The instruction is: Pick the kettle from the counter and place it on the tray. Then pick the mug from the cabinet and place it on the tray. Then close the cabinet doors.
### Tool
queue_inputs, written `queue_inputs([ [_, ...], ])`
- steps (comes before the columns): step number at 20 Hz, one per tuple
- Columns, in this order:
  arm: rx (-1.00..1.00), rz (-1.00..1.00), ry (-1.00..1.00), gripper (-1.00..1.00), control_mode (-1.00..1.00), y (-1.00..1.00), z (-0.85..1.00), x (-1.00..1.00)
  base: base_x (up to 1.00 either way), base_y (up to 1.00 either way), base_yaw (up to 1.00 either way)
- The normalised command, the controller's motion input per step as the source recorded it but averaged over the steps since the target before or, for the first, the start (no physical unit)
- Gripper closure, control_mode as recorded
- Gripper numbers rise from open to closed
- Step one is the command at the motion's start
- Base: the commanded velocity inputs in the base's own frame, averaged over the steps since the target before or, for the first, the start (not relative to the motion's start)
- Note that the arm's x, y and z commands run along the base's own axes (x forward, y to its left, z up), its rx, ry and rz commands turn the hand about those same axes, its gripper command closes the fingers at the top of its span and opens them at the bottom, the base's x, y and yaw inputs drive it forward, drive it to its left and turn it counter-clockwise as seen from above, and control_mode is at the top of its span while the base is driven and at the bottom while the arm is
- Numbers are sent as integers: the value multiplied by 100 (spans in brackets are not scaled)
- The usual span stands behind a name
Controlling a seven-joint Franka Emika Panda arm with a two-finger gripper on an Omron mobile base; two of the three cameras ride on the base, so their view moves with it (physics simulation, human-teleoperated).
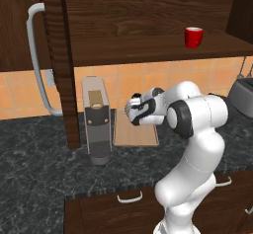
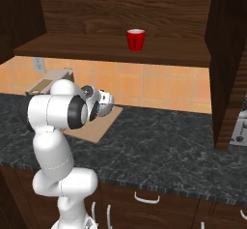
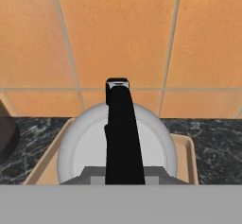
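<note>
My end effector (image 1: pixel 132 110) hangs over the flat light-wood tray (image 1: pixel 135 138) with the silver-grey dome kettle (image 3: pixel 118 145) just beneath; whether it grips the black handle I cannot tell. The red mug (image 1: pixel 193 36) waits on the cabinet shelf (image 1: pixel 148 48), doors open.

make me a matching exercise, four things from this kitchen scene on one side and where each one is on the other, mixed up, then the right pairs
Things:
1. kettle
2. mug
3. tray
4. coffee machine

Places:
A. on the cabinet shelf, above the counter
B. flat on the counter, just right of the coffee machine
C. right under the hand camera, over the tray, in front of the orange tiled wall
D. upright on the counter, beside the open cabinet door

Pairs: 1-C, 2-A, 3-B, 4-D
</note>
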Motion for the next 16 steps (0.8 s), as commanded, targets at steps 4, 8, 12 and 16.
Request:
queue_inputs([
  [4,0,1,0,100,-100,0,2,0,0,0,0],
  [8,0,1,2,100,-100,0,0,-3,0,0,0],
  [12,0,0,4,100,-100,0,-3,0,0,0,0],
  [16,0,2,3,100,-100,0,-16,0,0,0,0],
])
